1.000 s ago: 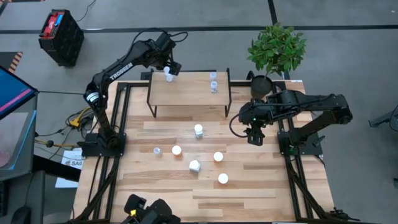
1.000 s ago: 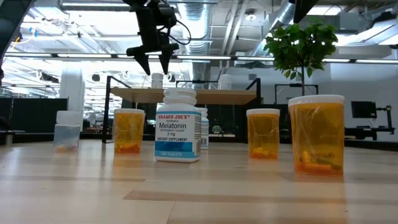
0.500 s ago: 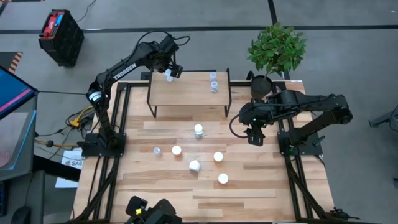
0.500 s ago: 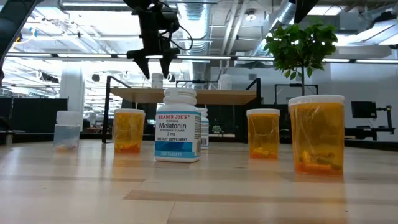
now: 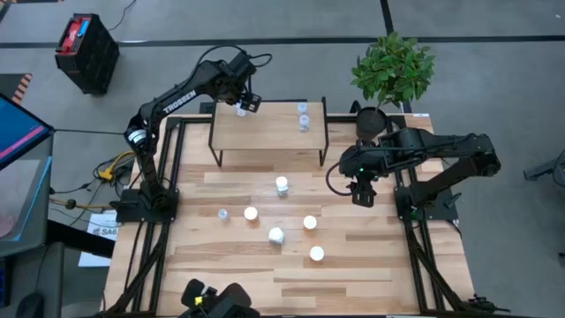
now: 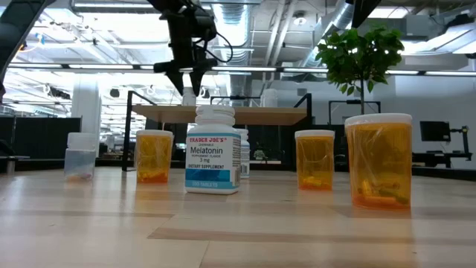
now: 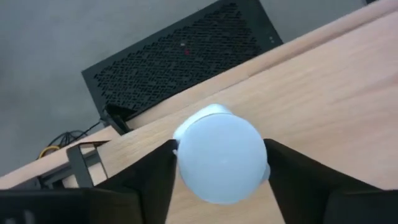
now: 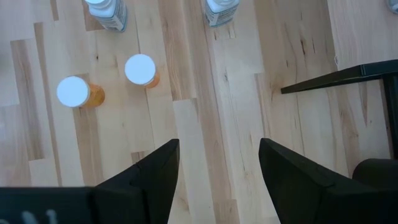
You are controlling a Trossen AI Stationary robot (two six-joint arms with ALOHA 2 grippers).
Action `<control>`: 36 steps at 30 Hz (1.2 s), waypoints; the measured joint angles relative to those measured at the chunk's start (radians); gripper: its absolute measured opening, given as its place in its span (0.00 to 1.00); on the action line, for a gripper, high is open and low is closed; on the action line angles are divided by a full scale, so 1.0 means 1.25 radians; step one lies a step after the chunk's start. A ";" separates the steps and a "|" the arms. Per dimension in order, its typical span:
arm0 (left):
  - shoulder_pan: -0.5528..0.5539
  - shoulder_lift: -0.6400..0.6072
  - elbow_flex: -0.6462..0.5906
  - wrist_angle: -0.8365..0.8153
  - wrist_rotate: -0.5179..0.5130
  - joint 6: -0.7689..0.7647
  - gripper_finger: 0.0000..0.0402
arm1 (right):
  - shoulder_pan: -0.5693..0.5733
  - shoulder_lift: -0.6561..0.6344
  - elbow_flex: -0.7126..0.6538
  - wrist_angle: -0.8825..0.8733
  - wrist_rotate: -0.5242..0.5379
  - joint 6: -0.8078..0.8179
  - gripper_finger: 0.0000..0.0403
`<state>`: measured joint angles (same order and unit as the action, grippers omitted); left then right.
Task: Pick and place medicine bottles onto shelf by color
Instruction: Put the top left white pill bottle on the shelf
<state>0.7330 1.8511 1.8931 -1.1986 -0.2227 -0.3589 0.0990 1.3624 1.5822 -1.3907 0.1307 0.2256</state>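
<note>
The left gripper [image 5: 242,104] is hanging over the shelf [image 5: 265,141] at its back-left corner, right by the rear edge; the left wrist view is showing what the high view cannot, a white bottle [image 7: 219,153] standing between the closing fingers [image 7: 152,177], with contact on both sides, so they are clamping it; two clear bottles [image 5: 303,117] are sitting further right on the same board, leaving bare wood between. The right gripper [image 5: 362,196] is hovering off the shelf's right leg, jaws apart and empty; its wrist view is catching two orange bottles [image 8: 142,70] from above, while the low view is showing the Melatonin bottle [image 6: 213,151] up front. Loose bottles are clustering mid-table [image 5: 353,265]; the near boards are lying open.
</note>
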 joint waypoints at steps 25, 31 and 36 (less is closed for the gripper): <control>0.003 0.001 0.075 -0.117 0.177 0.617 0.39 | -0.001 0.000 0.000 0.000 0.000 0.001 0.61; 0.013 0.000 0.086 -0.156 0.254 0.817 0.42 | -0.001 0.000 0.000 0.001 0.000 0.002 0.61; 0.037 0.000 0.086 -0.173 0.274 0.901 0.41 | -0.001 0.000 0.000 0.007 0.000 0.002 0.61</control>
<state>0.7798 1.8511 2.0006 -1.4146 0.1201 0.7669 0.0982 1.3622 1.5822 -1.3814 0.1307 0.2279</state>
